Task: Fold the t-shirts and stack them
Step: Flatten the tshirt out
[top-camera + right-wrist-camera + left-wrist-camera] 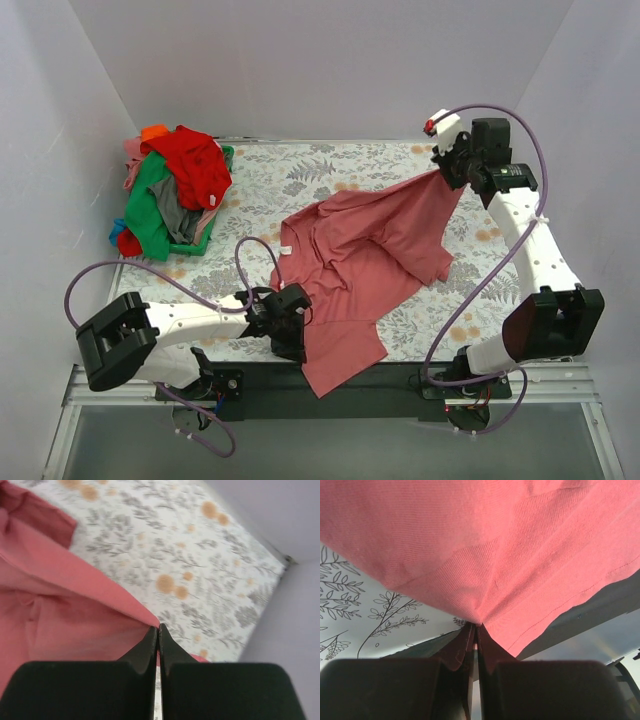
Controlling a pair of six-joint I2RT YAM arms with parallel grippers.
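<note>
Left gripper (475, 626) and right gripper (158, 626) jaws each pinch the salmon-pink t-shirt (365, 245); best spread evenly, taut, then laid flat on surface (300, 170).

Top view is bright with even, diffuse white light: walls (300, 60) a bit washed out, only soft faint shadows on the floral cover (330, 170) under the lifted salmon t-shirt (360, 250), and it is sharp across the frame. Left wrist view is well lit, with the cloth weave crisp mid-frame and the leaf print in focus, but the left fingers (462, 647) are dark, underexposed and soft along the bottom. Right wrist view is softer overall: cover print blurs toward the far corner, pink cloth smeared, right fingers (145, 650) a near-black silhouette.
</note>
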